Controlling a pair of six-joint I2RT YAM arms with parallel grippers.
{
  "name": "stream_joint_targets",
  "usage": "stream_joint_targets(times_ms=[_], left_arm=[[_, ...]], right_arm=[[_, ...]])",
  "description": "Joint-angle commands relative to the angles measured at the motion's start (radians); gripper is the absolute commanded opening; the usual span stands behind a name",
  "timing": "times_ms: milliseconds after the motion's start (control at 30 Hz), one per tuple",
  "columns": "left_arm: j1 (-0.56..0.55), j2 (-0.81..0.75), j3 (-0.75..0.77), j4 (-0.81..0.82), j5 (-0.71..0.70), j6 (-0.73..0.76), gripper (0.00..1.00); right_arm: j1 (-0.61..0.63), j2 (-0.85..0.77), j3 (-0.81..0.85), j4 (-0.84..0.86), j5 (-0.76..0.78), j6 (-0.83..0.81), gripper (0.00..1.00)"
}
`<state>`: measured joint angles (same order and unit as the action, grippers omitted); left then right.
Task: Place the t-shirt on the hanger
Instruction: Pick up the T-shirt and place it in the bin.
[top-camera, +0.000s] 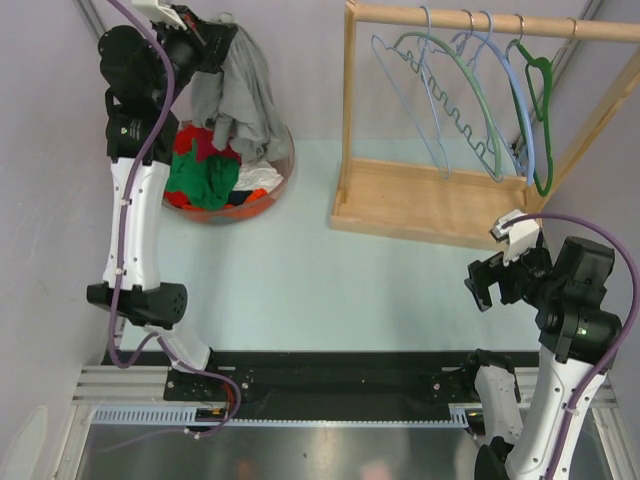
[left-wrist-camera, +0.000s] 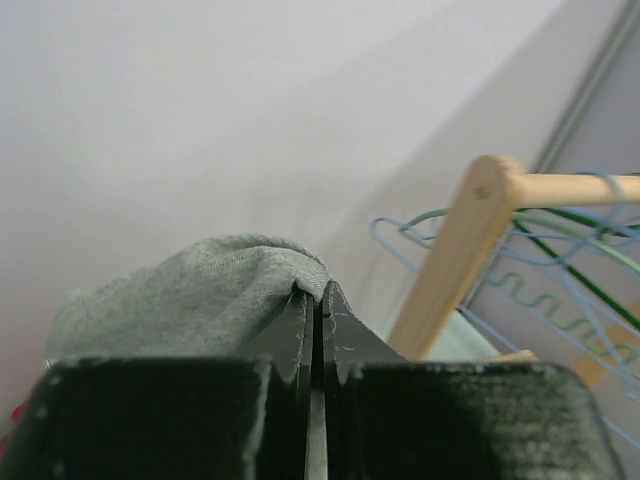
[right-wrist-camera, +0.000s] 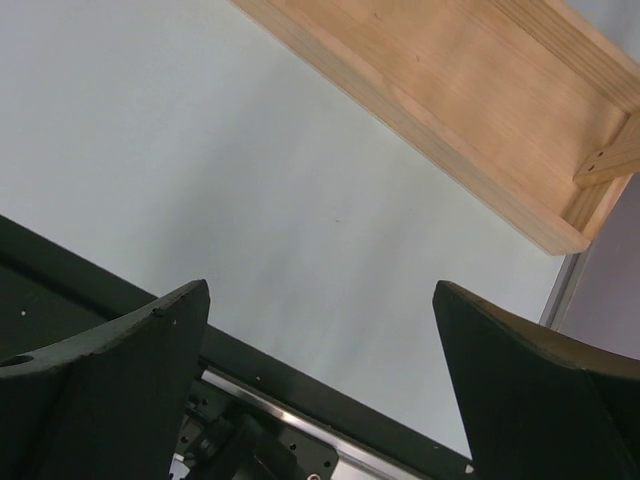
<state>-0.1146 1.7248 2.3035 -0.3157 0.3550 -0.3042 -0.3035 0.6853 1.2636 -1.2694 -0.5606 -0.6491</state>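
Pinched tight on a fold of the grey t-shirt (left-wrist-camera: 190, 290), the left gripper (left-wrist-camera: 318, 292) holds it high above the clothes basket (top-camera: 286, 168) so it hangs free; the right gripper (right-wrist-camera: 322, 290), jaws spread and empty, waits by the wooden rack (top-camera: 420, 200) where the pale blue hanger (top-camera: 442, 158) hangs

Counted two robot arms, a left arm (top-camera: 135, 220) and a right arm (top-camera: 560, 400), and two grippers, a left gripper (left-wrist-camera: 318, 300) and a right gripper (right-wrist-camera: 320, 290). Counted one grey t-shirt (top-camera: 245, 90). Found one wooden rack (top-camera: 420, 200) with four hangers made out for certain: one thin pale blue hanger (top-camera: 417, 120), one second blue hanger (top-camera: 522, 110), one sage-green hanger (top-camera: 480, 95), one dark green hanger (top-camera: 547, 150); could not rule out a fifth. Noted one clear bowl (top-camera: 285, 165) with at least three garments: one green garment (top-camera: 205, 175), one red garment (top-camera: 190, 140), one white garment (top-camera: 260, 180). Counted one table (top-camera: 300, 270).
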Motion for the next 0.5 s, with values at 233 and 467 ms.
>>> stream_joint_targets(times_ms=[233, 467], left_arm=[[-0.126, -0.195, 0.056, 0.069, 0.050, -0.079, 0.00], [-0.135, -0.251, 0.043, 0.069, 0.133, -0.179, 0.00]], right_arm=[[-0.006, -0.001, 0.193, -0.171, -0.116, -0.076, 1.00], [-0.006, 0.023, 0.209, -0.212, -0.162, -0.089, 1.00]])
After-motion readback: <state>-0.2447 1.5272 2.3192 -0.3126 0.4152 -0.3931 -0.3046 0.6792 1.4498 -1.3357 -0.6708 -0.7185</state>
